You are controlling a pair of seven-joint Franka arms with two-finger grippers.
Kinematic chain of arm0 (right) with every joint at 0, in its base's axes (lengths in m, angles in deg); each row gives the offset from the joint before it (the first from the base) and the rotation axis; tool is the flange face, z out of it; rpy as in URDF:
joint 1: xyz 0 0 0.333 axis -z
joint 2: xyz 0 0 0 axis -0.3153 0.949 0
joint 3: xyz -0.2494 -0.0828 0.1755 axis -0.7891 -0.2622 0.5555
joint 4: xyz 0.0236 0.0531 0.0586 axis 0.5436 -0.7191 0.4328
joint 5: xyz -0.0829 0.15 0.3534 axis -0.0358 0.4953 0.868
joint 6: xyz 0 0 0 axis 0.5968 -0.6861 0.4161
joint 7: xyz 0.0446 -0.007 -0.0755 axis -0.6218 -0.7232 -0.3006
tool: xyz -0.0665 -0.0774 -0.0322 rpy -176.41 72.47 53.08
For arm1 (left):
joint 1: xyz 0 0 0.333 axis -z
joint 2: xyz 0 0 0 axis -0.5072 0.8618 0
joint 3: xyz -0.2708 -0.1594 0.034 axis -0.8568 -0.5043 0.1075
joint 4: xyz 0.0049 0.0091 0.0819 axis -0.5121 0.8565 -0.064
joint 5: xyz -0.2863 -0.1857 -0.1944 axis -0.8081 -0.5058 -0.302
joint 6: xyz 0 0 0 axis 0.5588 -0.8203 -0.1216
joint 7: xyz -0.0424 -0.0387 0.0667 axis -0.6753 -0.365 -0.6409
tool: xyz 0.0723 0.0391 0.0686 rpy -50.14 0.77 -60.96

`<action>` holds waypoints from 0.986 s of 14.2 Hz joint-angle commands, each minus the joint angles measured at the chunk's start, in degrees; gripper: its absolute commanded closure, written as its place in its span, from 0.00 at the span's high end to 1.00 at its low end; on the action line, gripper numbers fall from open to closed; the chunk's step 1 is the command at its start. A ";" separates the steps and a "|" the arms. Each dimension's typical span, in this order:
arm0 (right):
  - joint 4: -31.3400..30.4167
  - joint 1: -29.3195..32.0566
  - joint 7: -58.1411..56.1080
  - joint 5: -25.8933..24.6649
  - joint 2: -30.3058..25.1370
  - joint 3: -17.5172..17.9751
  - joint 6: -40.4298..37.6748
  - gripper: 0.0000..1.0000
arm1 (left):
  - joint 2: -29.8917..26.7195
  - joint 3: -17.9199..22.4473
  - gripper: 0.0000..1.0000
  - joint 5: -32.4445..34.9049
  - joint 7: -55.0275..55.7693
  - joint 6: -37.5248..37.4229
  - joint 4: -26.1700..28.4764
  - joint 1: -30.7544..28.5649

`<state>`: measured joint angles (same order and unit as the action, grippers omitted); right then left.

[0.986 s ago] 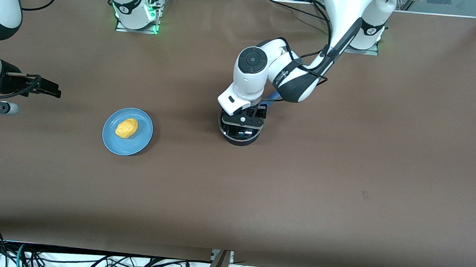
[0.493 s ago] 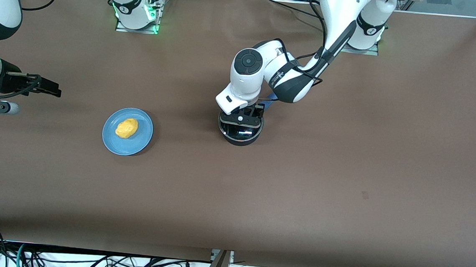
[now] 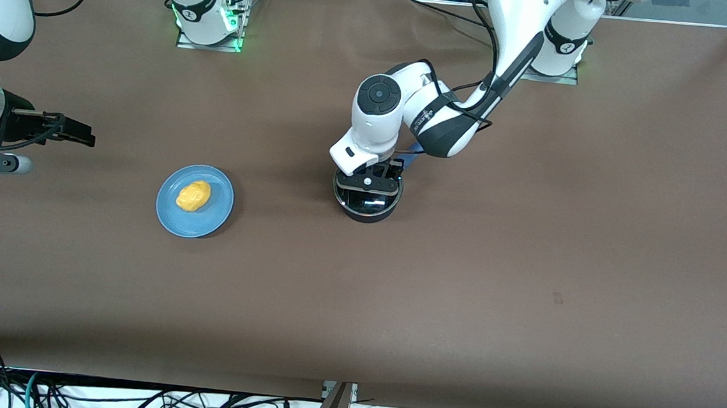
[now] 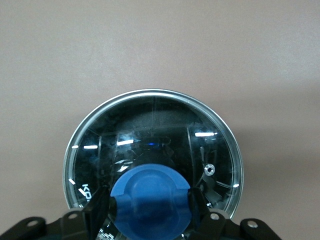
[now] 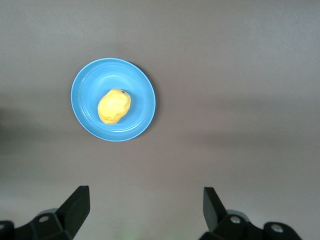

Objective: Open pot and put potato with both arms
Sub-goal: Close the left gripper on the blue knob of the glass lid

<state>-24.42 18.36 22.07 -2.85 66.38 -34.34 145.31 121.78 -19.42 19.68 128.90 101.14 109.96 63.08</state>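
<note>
The black pot stands mid-table with its glass lid on; part of its blue handle shows under the left arm. My left gripper is down on the lid, and in the left wrist view its fingers press both sides of the blue knob. The yellow-orange potato lies on a blue plate toward the right arm's end. My right gripper hangs open and empty high over the table beside the plate. The right wrist view shows the potato on the plate.
Brown table cover all round. The arm bases stand along the table's top edge in the front view. Cables hang off the edge nearest the front camera.
My left arm has come down slightly and settled on the lid's knob. The right arm has barely moved.
</note>
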 commanded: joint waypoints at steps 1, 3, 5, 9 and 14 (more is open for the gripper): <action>0.83 0.11 0.63 -0.34 -0.28 0.34 -1.26 1.00 | 0.46 0.17 0.55 1.78 1.50 -0.07 -1.00 0.45; 0.83 0.11 0.63 -0.34 -0.28 0.34 -1.26 1.00 | 0.20 0.17 0.46 1.70 1.59 -0.16 -1.17 0.45; 0.83 0.11 0.63 -0.34 -0.37 0.34 -1.26 1.00 | -0.24 0.17 0.46 1.26 1.59 -0.51 -1.35 0.27; 0.92 -0.15 0.71 -0.34 -0.37 0.69 -1.43 1.00 | -4.45 0.17 0.46 0.90 0.71 -3.84 -1.35 -2.18; 0.74 -3.74 8.77 -0.42 -0.11 0.69 -1.08 1.00 | -12.09 0.35 0.45 -0.14 -9.70 -3.76 4.78 -12.45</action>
<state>-24.33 17.14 25.66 -2.85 66.34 -33.73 145.06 115.01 -18.59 19.68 125.80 97.35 109.11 55.94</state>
